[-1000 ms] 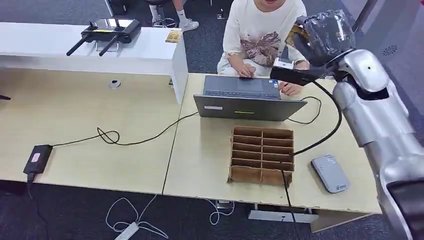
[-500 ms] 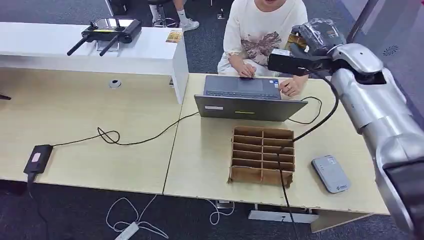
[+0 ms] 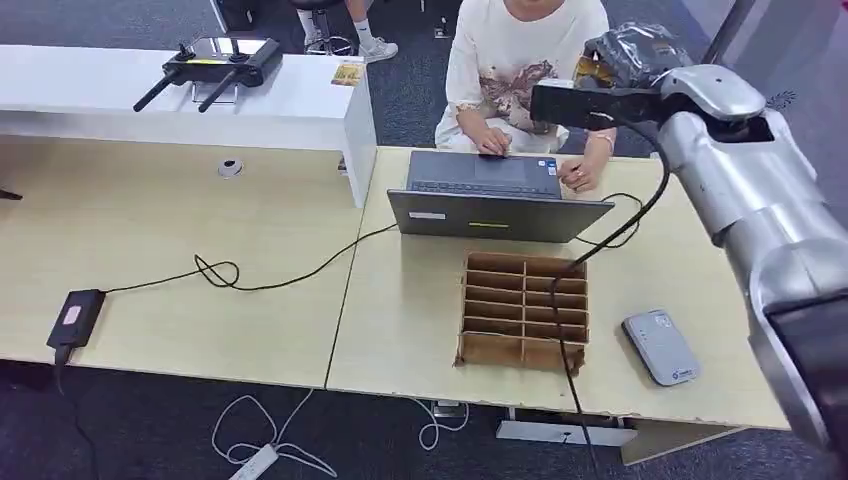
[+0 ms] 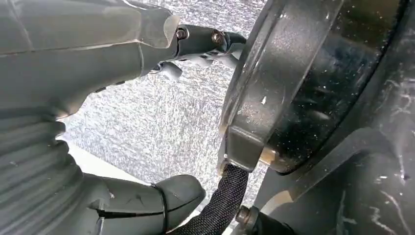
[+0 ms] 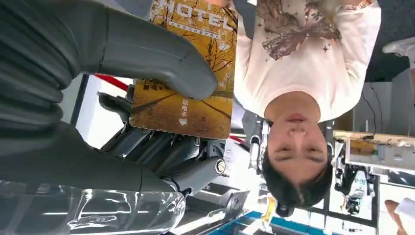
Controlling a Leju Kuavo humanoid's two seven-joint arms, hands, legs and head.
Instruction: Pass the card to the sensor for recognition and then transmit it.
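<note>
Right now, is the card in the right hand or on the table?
In the right hand: its thumb presses the yellow card against the fingers.

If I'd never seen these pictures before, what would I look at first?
Probably the robot's big silver right arm, raised over the far right of the pale wooden table. Its right hand grips a yellow hotel card printed with autumn trees, held up toward a person in a white shirt sitting at a grey laptop. Nearer, a brown cardboard divider box stands beside a small grey card sensor.
</note>
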